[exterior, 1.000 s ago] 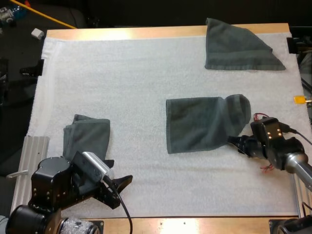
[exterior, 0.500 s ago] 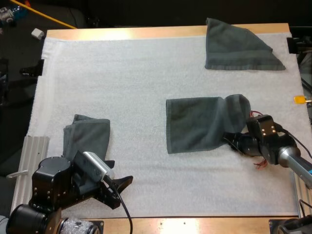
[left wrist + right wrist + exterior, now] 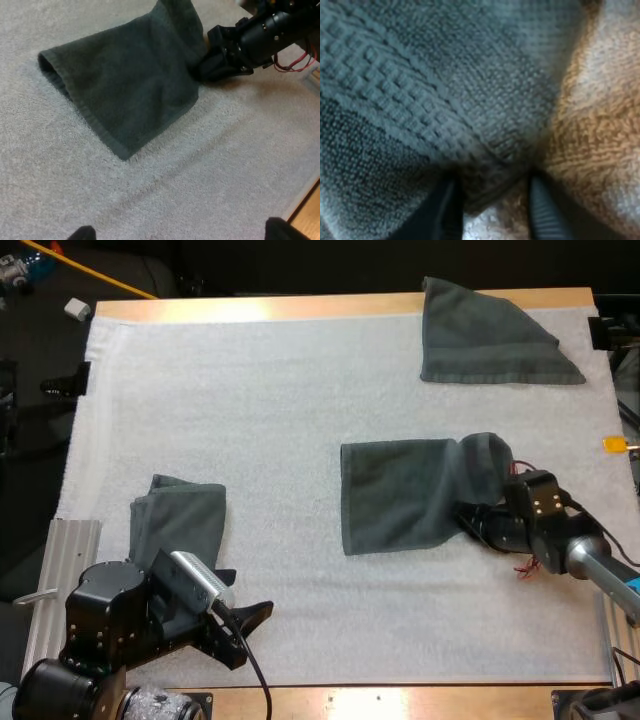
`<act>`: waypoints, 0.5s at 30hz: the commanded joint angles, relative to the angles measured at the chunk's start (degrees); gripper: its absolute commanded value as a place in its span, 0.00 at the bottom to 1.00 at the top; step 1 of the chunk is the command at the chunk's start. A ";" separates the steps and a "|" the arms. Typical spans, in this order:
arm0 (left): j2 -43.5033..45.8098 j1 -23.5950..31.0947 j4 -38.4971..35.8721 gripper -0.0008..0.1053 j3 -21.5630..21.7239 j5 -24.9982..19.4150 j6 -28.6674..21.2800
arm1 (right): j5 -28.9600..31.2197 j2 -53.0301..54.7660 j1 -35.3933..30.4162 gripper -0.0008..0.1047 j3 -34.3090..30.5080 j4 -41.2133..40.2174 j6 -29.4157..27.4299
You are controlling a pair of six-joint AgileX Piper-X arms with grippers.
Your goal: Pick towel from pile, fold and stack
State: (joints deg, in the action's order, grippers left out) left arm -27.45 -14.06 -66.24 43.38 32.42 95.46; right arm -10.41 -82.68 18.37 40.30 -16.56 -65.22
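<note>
Your right gripper [image 3: 467,521] sits low on the white mat [image 3: 280,390], at the right end of the middle towel [image 3: 400,495]. In the right wrist view its two black fingers [image 3: 447,210] press on a bunch of that towel's cloth from both sides, so the claw is grasping the towel. The towel lies mostly flat right of the mat's centre, and its right end is humped up and rumpled just beside the gripper. The left wrist view looks across at that towel [image 3: 125,85], with your right gripper [image 3: 202,67] at its edge. Your left gripper [image 3: 248,632] hovers over the mat's near left part, with its fingertips [image 3: 82,233] spread wide and holding nothing. Just beyond it lies a folded towel [image 3: 178,520]. Another towel [image 3: 490,335] lies at the far right corner, well apart from the others.
</note>
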 commanded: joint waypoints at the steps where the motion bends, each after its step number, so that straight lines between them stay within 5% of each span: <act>1: -0.06 -0.09 -0.12 0.61 0.25 0.75 -0.20 | -1.20 -0.75 -0.09 0.17 -0.08 -0.12 0.51; 6: -0.21 -0.14 -0.03 0.61 0.21 0.80 -0.24 | -1.10 -0.63 -0.14 0.02 0.00 -0.94 0.15; 15: -0.70 -0.22 2.12 0.62 -0.24 0.76 -0.28 | -0.46 6.49 0.17 0.01 0.20 -7.74 -4.80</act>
State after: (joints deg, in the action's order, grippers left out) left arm -27.55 -14.06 -65.48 43.38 32.49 95.46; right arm -10.83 -79.22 18.37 40.30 -19.88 -67.17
